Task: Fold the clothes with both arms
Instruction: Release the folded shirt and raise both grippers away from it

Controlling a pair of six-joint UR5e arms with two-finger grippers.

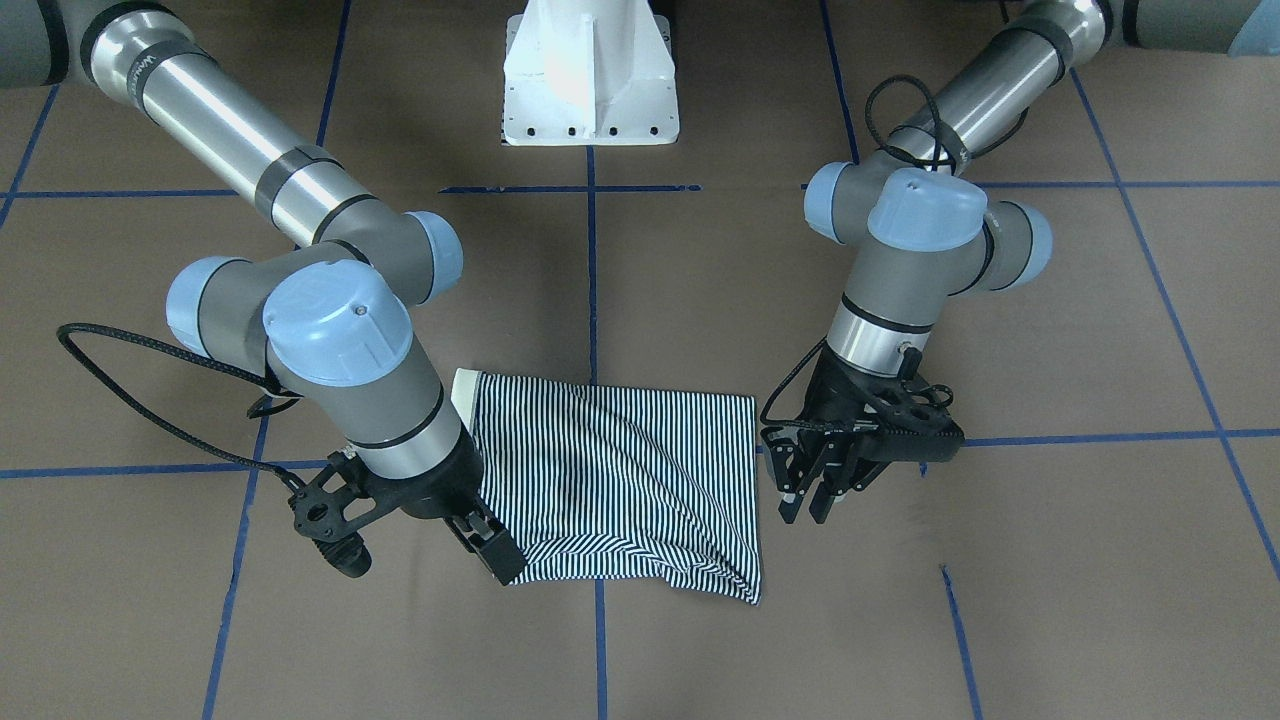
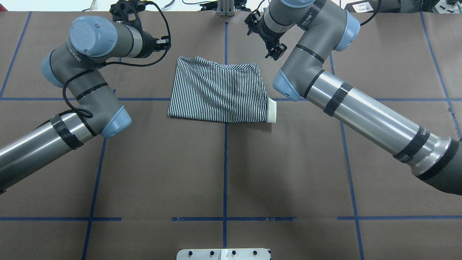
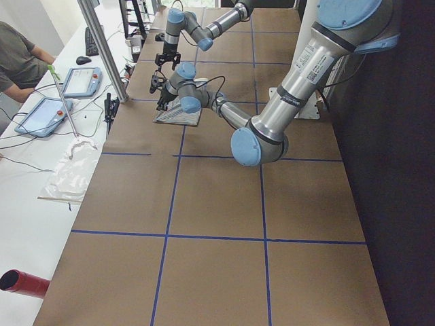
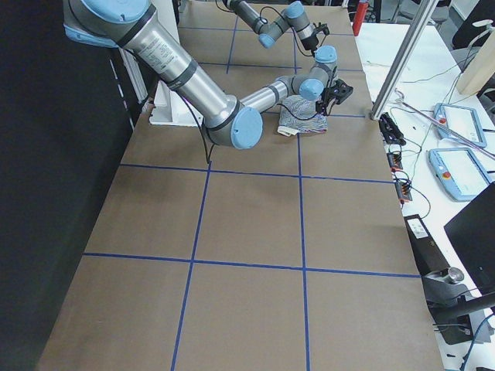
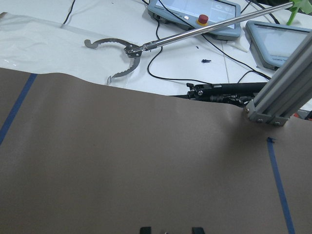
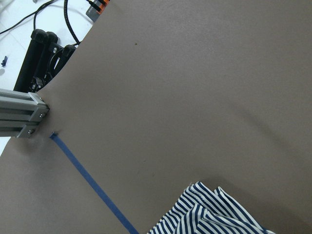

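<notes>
The striped polo shirt lies folded into a rough rectangle on the brown table, with its cream collar sticking out at one corner. It also shows in the overhead view and at the bottom of the right wrist view. My left gripper is closing and empty, just beside the shirt's edge and clear of it; its fingertips stand apart over bare table. My right gripper is at the shirt's opposite front corner, hovering above the cloth edge. I cannot tell whether its jaws are open or shut.
The white pedestal base stands behind the shirt. Blue tape lines cross the table. Beyond the far table edge are an aluminium post, teach pendants and cables. An operator sits at the side bench.
</notes>
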